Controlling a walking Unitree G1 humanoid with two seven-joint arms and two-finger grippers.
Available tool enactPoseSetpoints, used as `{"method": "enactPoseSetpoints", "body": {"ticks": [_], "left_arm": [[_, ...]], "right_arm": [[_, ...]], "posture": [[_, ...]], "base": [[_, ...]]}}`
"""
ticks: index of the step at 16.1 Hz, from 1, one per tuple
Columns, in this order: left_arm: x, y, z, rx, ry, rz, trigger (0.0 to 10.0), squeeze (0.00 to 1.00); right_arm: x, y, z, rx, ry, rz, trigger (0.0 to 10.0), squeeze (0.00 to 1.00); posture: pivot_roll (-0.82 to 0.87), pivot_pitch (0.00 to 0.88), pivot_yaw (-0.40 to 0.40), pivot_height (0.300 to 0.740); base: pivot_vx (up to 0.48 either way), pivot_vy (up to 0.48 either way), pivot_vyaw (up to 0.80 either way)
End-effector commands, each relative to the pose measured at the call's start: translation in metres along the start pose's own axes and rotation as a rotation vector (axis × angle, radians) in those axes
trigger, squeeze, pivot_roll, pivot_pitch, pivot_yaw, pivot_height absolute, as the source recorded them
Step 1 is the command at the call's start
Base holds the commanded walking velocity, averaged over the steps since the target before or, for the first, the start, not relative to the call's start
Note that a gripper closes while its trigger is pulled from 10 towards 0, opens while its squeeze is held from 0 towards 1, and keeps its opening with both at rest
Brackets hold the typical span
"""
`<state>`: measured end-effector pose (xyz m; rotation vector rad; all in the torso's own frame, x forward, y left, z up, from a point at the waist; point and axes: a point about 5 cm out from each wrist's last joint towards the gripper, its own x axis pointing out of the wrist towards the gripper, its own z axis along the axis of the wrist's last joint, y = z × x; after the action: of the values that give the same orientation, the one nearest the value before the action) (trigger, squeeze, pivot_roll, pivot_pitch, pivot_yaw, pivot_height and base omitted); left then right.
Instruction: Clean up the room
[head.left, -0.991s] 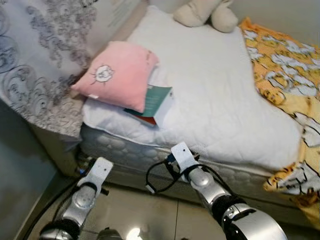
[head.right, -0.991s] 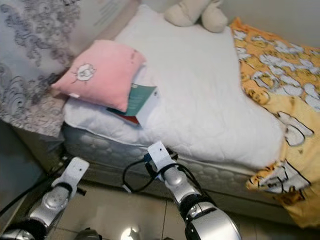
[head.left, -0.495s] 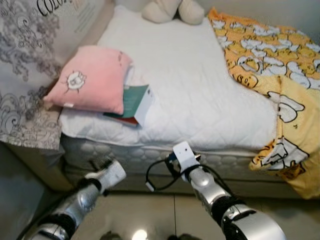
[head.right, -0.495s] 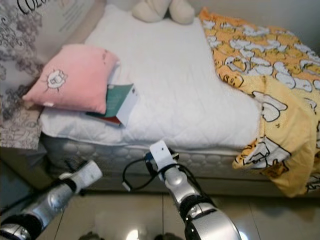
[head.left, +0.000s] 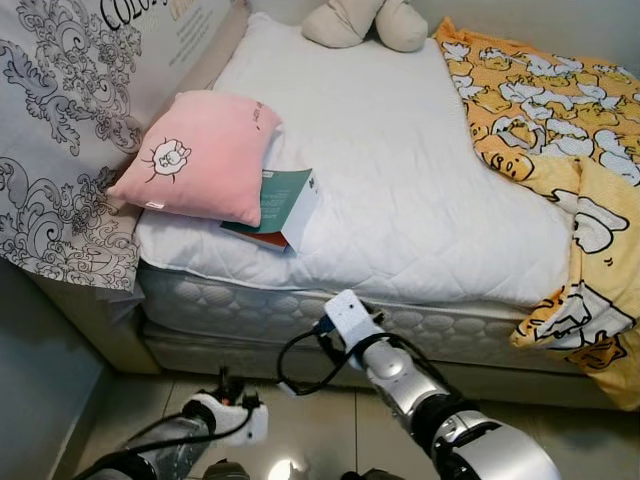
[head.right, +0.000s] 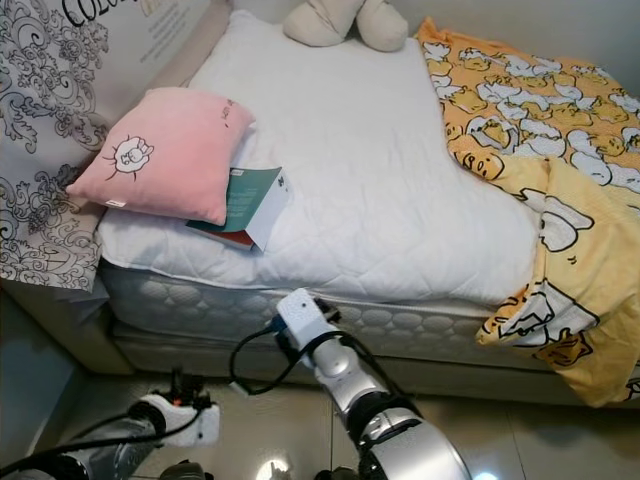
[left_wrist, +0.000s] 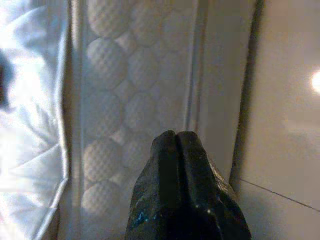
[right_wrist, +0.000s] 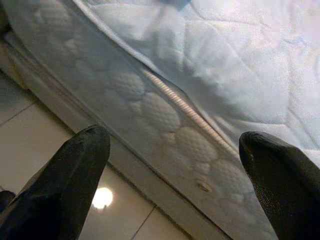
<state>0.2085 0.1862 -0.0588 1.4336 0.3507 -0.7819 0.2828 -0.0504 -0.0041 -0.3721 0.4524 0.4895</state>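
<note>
Right pincer (right_wrist: 175, 165), its two black fingers spread wide with nothing between them, hangs low at the side of the mattress (head.left: 300, 310). From it the teal book (head.left: 285, 205) lies up and away on the bed and toward the robot's left, half tucked under the pink pillow (head.left: 200, 155), its long axis running away from the robot. Left pincer (left_wrist: 175, 142), pressed together and empty, hangs lower by the floor, so the right arm looks nearer.

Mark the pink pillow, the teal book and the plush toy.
pink pillow (head.left: 200, 155), left eye view, middle of its top face
teal book (head.left: 285, 200), left eye view, on the teal cover
plush toy (head.right: 345, 20), right eye view, on its beige body at the bed's far end
</note>
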Motion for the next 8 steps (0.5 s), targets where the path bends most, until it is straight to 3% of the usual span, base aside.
{"method": "enactPoseSetpoints", "body": {"ticks": [1,8], "left_arm": [[-0.002,-0.004,0.001,0.010,-0.013,-0.003,10.0,0.00],[0.001,0.000,0.002,0.057,-0.023,0.024,10.0,0.00]], "right_arm": [[-0.001,0.000,-0.006,0.010,0.028,-0.004,10.0,0.00],[-0.005,0.005,-0.018,-0.017,0.060,0.024,10.0,0.00]], "posture": [[0.23,0.055,-0.041,0.740],[0.20,0.057,-0.038,0.740]], "base": [[0.000,0.000,0.00],[0.000,0.000,0.00]]}}
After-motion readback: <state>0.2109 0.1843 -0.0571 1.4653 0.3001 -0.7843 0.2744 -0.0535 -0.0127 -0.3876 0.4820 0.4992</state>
